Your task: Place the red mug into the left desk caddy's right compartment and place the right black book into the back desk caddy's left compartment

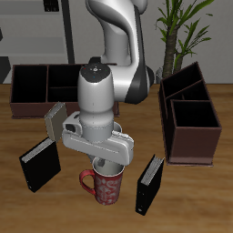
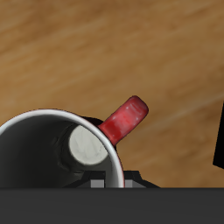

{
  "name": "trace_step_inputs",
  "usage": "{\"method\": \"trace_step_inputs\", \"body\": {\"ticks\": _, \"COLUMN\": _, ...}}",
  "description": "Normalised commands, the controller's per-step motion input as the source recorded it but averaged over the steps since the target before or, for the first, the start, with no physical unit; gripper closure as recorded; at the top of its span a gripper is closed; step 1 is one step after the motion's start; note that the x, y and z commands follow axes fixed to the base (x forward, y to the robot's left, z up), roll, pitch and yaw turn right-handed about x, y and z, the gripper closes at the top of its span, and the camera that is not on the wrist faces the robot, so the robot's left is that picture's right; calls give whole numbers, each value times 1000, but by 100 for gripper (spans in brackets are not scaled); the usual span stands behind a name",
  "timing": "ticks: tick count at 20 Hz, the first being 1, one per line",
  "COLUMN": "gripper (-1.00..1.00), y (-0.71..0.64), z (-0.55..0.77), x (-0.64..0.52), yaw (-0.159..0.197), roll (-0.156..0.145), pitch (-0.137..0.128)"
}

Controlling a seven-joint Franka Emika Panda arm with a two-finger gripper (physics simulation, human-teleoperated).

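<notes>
The red mug (image 1: 104, 187) stands on the table near its front edge, its white inside (image 2: 52, 149) and red handle (image 2: 124, 119) filling the wrist view. My gripper (image 1: 109, 167) reaches down onto the mug's rim; its fingertips (image 2: 101, 181) sit close together on the rim wall, shut on it. The right black book (image 1: 41, 165) stands beside the mug, apart from it. The back desk caddy (image 1: 41, 87) lies broadside at the table's far side. The left desk caddy (image 1: 188, 114) runs end-on along the other side.
A second black book (image 1: 150, 184) stands close to the mug, on the side of the end-on caddy. A smaller grey book (image 1: 55, 119) stands behind the right black book, by my arm. A potted plant (image 1: 187, 32) rises behind the end-on caddy.
</notes>
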Motion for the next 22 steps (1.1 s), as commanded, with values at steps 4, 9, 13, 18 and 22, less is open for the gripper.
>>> {"method": "trace_step_inputs", "body": {"ticks": 4, "gripper": 100, "y": -122, "z": 292, "x": -98, "yaw": 4, "roll": -18, "pitch": -36}}
{"method": "trace_step_inputs", "body": {"ticks": 9, "gripper": 100, "y": -140, "z": 566, "x": -193, "yaw": 14, "roll": -33, "pitch": -68}}
{"method": "trace_step_inputs", "body": {"ticks": 13, "gripper": 100, "y": -51, "z": 688, "x": -394, "yaw": -15, "roll": -17, "pitch": -77}}
{"method": "trace_step_inputs", "body": {"ticks": 18, "gripper": 100, "y": 92, "z": 658, "x": -607, "yaw": -12, "roll": 6, "pitch": -73}}
{"method": "trace_step_inputs", "body": {"ticks": 22, "gripper": 100, "y": 292, "z": 663, "x": -832, "yaw": 39, "roll": 1, "pitch": -70}}
